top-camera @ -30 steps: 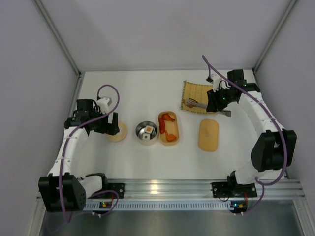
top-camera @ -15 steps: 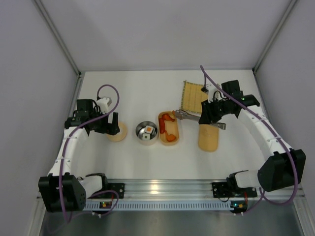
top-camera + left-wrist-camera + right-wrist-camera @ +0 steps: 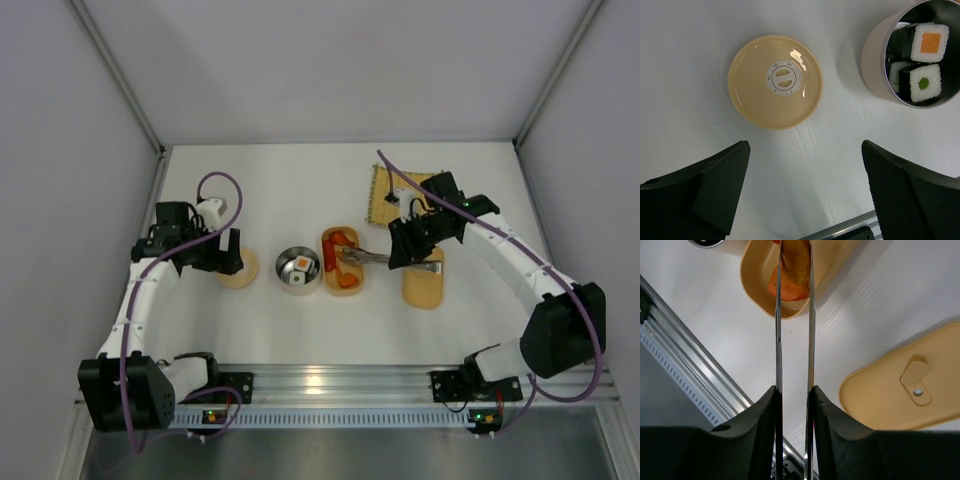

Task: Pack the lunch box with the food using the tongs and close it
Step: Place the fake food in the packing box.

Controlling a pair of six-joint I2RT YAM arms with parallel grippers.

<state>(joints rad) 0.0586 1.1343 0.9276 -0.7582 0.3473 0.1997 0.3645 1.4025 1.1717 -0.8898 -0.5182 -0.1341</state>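
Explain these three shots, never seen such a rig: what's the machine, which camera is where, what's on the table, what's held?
Two robot arms are bolted at the table's near edge. The wide picture looks down from above and behind them; the other two come from a camera on each wrist. The left claw is open and empty, near a round tan lid beside a metal tin of sushi rolls. The right claw is shut on grey tongs, whose tips reach over the open oval lunch box holding orange shrimp pieces. Its oval lid lies beside it; a bamboo mat lies farther back.
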